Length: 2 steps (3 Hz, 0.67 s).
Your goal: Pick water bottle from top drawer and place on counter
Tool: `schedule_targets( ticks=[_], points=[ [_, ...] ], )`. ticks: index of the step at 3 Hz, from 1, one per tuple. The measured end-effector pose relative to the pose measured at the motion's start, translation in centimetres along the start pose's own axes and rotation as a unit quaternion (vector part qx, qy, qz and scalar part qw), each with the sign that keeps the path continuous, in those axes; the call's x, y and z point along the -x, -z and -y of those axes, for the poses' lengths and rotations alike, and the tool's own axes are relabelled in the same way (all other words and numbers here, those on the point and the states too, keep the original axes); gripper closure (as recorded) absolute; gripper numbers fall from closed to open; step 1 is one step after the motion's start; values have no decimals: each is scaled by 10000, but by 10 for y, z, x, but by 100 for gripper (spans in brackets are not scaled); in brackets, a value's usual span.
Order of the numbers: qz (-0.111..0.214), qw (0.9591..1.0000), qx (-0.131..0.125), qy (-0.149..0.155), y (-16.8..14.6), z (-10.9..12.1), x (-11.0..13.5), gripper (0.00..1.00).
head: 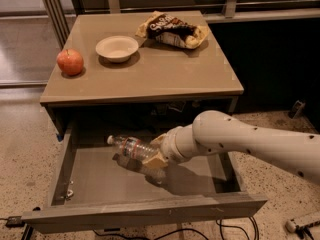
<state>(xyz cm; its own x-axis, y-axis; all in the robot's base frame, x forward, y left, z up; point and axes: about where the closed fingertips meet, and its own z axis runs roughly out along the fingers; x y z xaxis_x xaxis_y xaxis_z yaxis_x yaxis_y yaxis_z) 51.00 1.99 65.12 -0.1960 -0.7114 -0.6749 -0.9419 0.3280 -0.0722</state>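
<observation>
The water bottle [128, 145], clear with a white cap and a red-and-white label, lies tilted with its cap to the left over the open top drawer [100, 186]. My gripper [153, 154] comes in from the right and is shut on the bottle's lower end. It holds the bottle a little above the drawer floor, with a shadow beneath it. The tan counter [160, 76] is directly above the drawer. My white arm hides the right part of the drawer.
On the counter are a red apple [70, 62] at the left, a white bowl [117, 48] in the middle back and a crumpled snack bag [173, 30] at the back right. The drawer's front panel [145, 212] juts toward me. Cables lie on the speckled floor.
</observation>
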Motion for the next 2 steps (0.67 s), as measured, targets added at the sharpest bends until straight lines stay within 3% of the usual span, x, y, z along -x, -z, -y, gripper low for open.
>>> schedule_targets(
  ticks=[1,2],
  points=[
    [580,9982,100,-87,45,25,10,100],
    [561,9983,-140,126,113,41,26,100]
  ],
)
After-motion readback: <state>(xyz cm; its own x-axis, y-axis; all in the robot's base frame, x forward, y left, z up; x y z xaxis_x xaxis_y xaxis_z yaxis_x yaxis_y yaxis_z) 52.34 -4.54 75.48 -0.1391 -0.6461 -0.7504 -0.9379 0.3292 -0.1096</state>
